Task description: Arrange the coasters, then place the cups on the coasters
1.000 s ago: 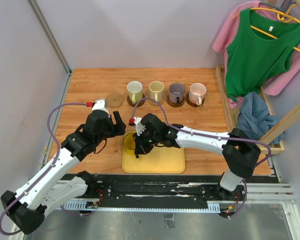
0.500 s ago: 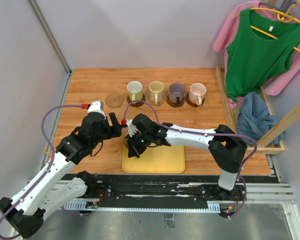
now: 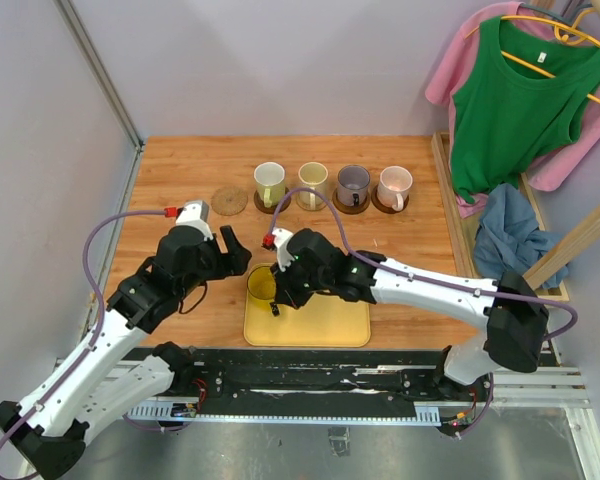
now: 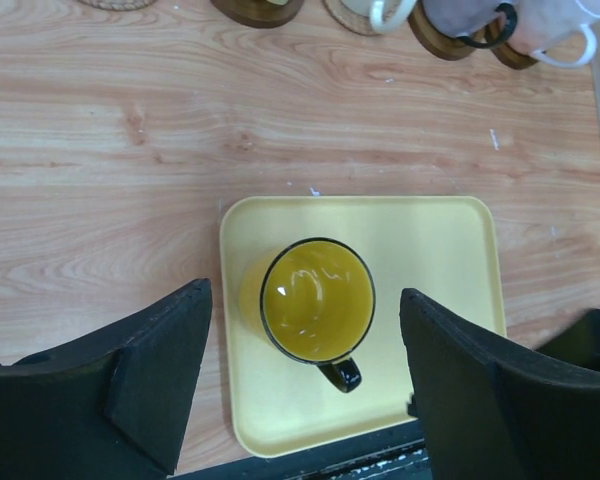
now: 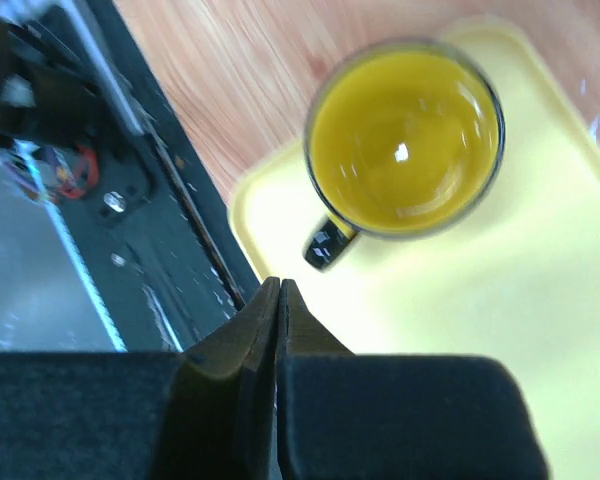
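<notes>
A see-through yellow cup (image 3: 261, 284) stands upright on the left end of the yellow tray (image 3: 330, 322), its dark handle (image 4: 340, 374) toward the near edge. My left gripper (image 3: 234, 248) hovers open to the left of this cup (image 4: 317, 300), its fingers (image 4: 160, 370) wide apart. The right gripper (image 5: 278, 287) is shut and empty, above and just right of the handle (image 5: 325, 245). Four cups sit on coasters in the back row: cream-green (image 3: 269, 182), cream-white (image 3: 313, 182), grey-purple (image 3: 353, 184), pink (image 3: 394, 185). A tan coaster (image 3: 229, 200) lies bare at the row's left end.
Clothes hang on a wooden rack (image 3: 500, 200) along the table's right side. A grey wall (image 3: 90, 200) borders the left. The black base rail (image 3: 320, 375) runs just near of the tray.
My right arm swung left and has come back slightly right, its shut gripper staying by the yellow cup's handle. The left gripper shifted a little and stays open. The cup has not moved.
</notes>
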Robot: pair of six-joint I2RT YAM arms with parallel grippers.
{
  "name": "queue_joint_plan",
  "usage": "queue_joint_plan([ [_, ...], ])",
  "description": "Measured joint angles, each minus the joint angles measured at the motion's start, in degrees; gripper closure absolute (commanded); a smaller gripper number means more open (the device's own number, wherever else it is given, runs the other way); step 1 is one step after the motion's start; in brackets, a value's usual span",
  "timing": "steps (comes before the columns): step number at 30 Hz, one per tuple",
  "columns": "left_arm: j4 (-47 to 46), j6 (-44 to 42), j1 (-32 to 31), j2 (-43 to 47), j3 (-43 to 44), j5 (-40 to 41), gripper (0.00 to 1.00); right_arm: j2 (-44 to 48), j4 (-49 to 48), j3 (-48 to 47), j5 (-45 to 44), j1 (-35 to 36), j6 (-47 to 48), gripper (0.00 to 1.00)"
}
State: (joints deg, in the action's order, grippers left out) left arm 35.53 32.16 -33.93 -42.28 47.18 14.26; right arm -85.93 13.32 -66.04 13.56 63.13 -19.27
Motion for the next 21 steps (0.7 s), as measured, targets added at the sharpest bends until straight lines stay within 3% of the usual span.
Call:
queue_joint_plan([
  [9,-2.36,0.52,-3.17,1.86,-4.42,-3.08,0.21,-1.20,2.60,9.81,-6.40,0.00,-0.44,0.99],
  [21,-5.88,0.90,-12.13,6.91,-8.50,-3.34,0.22,-8.33,-1.68,9.40,-8.44,0.00,-0.28,0.99],
])
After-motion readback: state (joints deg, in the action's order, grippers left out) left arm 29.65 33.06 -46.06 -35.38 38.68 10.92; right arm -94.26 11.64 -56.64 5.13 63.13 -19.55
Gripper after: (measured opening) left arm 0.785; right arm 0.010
